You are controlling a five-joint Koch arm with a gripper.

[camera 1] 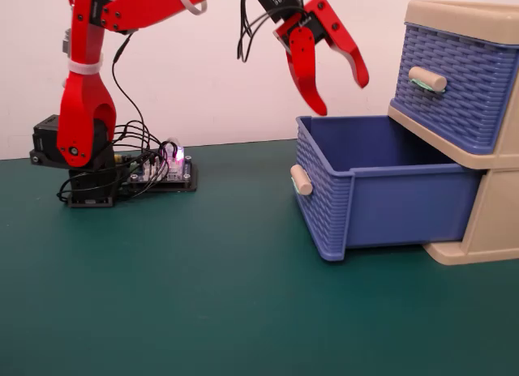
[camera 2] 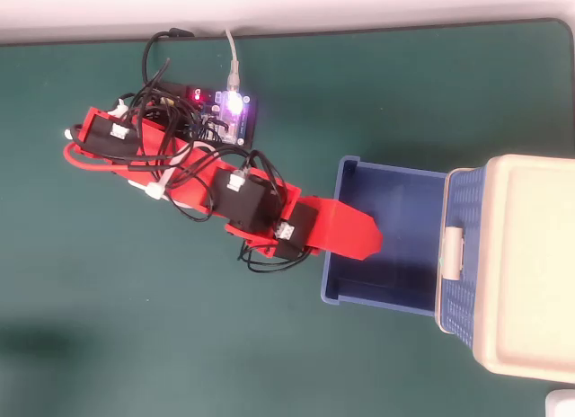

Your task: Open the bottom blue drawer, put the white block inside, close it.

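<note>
Mat: a dark green mat point(camera 1: 203, 311) filled the lower half of the fixed view, bare in front.
Board: a circuit board point(camera 1: 166, 172) with a lit pink lamp sat at mid-left, just beside the arm base point(camera 1: 81, 161); in the overhead view the board point(camera 2: 229, 111) lay at upper centre among black wires.
Drawer: the bottom drawer point(camera 1: 381, 190) stood pulled out at right of centre in the fixed view, blue basket-weave walls, a beige handle on its front face. In the overhead view the drawer point(camera 2: 395, 210) showed a bare blue floor where the claw did not cover it.
Cabinet: the beige frame point(camera 1: 486, 230) stood at the right edge; the upper drawer point(camera 1: 454, 84) was pushed in.
Claw: the claw point(camera 1: 342, 96) hung above the drawer's near end, its two red fingers spread apart, nothing between them, touching nothing. From overhead the claw point(camera 2: 364, 240) overlapped the drawer's left rim.
Block: not seen in either view.
</note>
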